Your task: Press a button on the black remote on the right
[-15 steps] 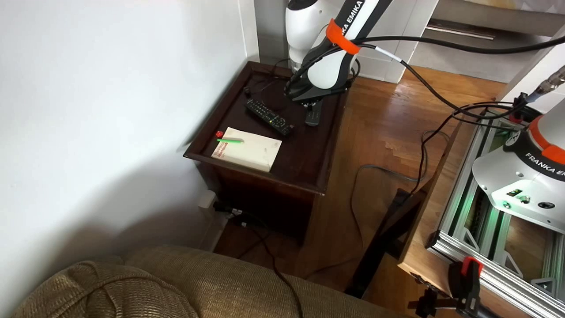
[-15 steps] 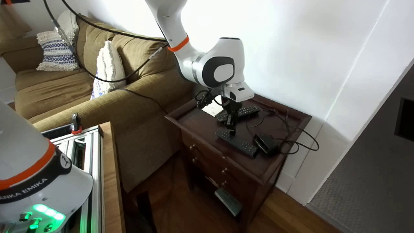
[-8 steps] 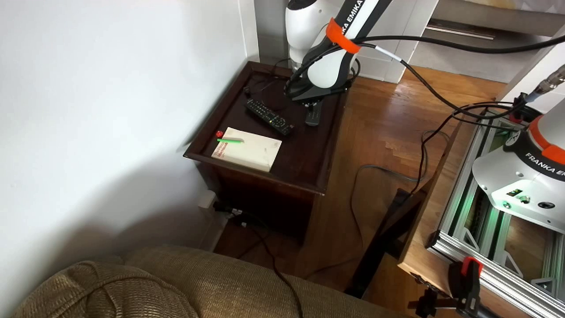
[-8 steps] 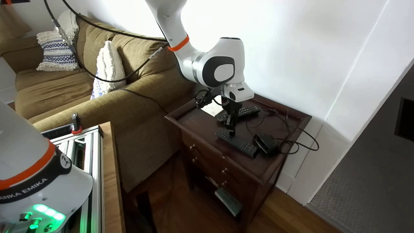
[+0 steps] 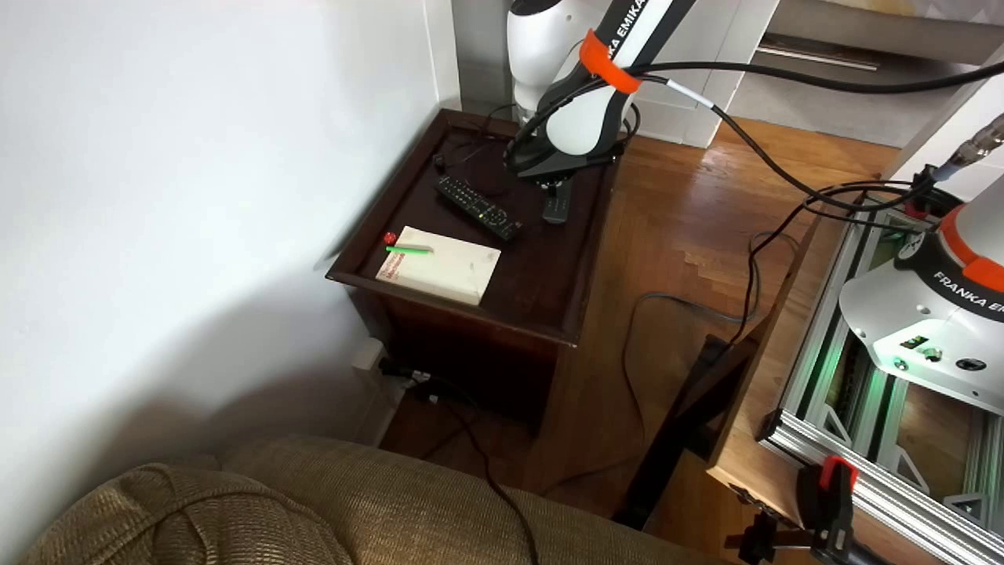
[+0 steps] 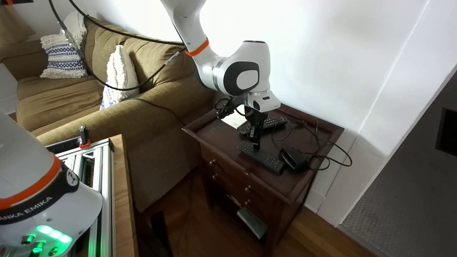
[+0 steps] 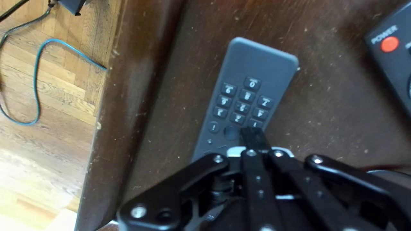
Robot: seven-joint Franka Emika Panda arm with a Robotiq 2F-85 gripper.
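Closest, in the wrist view, is the black gripper (image 7: 255,136), at the bottom, its two fingers closed against each other. The tips are over the keypad of the remote (image 7: 239,96), by the 1 key; whether they press on it cannot be told. The remote, slim and dark, lies flat on a dark wood table (image 5: 541,282), keys up, nearly parallel to the table's raised edge. Its digits appear upside down in the wrist view. To its right there, apart from it, is a corner of the other remote (image 7: 396,65), with a red button (image 7: 389,44) marked POWER. In an exterior view, a black box (image 6: 293,157) sits just beside one end of the remote. Farther along the table is a cream book (image 5: 451,275), a green stick (image 5: 408,249) lying on it with one end past the cover, and a small red thing (image 5: 390,238) just beside the book. Under the tabletop are drawers (image 6: 228,174) with round knobs. The white arm (image 6: 246,75) bends down over the table in both exterior views; its base (image 5: 933,337) is mounted on a metal frame (image 5: 910,512) on a wooden bench (image 5: 780,353). Behind the table rises a white wall (image 6: 321,60). To the left in an exterior view, a brown sofa (image 6: 164,142) stretches away, with patterned pillows (image 6: 64,59) on it.
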